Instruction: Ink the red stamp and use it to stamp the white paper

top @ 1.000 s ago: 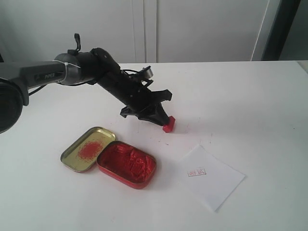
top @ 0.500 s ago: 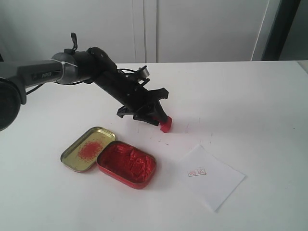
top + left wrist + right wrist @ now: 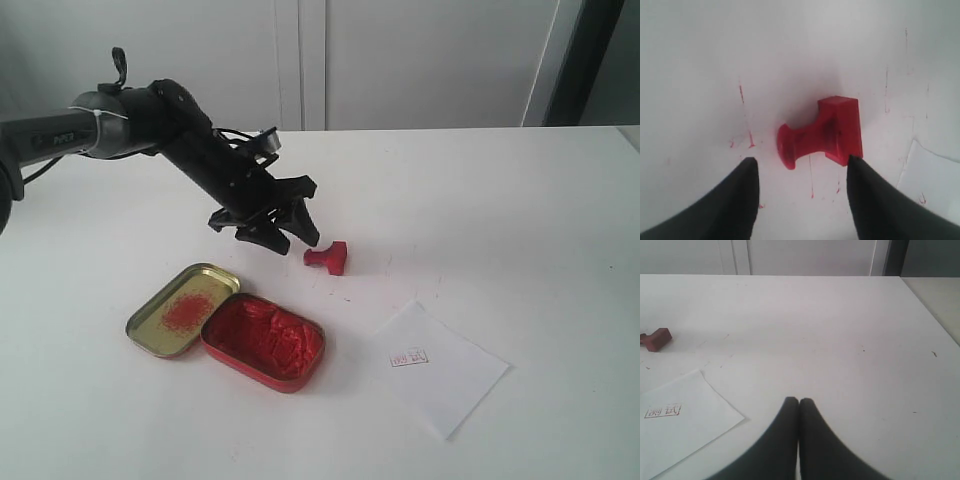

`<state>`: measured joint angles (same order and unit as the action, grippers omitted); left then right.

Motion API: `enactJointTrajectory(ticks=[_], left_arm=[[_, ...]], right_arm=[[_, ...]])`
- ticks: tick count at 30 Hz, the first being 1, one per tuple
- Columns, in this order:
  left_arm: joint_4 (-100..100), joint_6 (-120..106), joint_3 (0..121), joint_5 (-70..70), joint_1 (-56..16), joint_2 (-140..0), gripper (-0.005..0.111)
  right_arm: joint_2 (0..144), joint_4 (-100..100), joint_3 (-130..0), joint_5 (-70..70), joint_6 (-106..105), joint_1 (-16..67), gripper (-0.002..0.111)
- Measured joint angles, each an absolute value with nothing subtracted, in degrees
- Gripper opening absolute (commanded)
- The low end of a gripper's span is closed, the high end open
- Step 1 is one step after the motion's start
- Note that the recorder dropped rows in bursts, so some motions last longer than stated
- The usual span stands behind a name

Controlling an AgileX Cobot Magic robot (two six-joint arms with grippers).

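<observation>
The left claw [image 3: 295, 240] had let go of the red stamp [image 3: 328, 258] and drawn back, spread wide. The stamp lay toppled on the worktop [image 3: 500, 220]. The right claw [image 3: 799, 402] was clenched, empty.

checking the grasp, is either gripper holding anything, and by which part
Nothing is held. The red stamp lies on its side, free of the open left gripper; the right gripper is shut, empty.

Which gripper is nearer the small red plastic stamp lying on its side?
Left. The open left gripper hovers beside the red stamp, just short of touching it. The shut right gripper is far off across the white table, outside the exterior view.
</observation>
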<state>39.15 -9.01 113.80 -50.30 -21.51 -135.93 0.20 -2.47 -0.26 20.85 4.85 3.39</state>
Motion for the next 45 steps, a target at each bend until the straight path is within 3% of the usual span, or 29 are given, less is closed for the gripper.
enactJointTrajectory(ticks=[7,31,45], left_arm=[[38.52,-9.01,113.80,-53.67,-21.38,-135.33,0.000],[4.10,5.46,113.80,-60.12,-21.38,-126.32,0.000],[1.52,7.46,113.80,-64.53,-16.32,-123.90,0.000]], right_arm=[[0.20,-2.47,-0.26,20.85,4.85,3.39,0.000],[0.20,-2.47,-0.26,20.85,4.85,3.39,0.000],[0.20,-2.47,-0.26,20.85,4.85,3.39,0.000]])
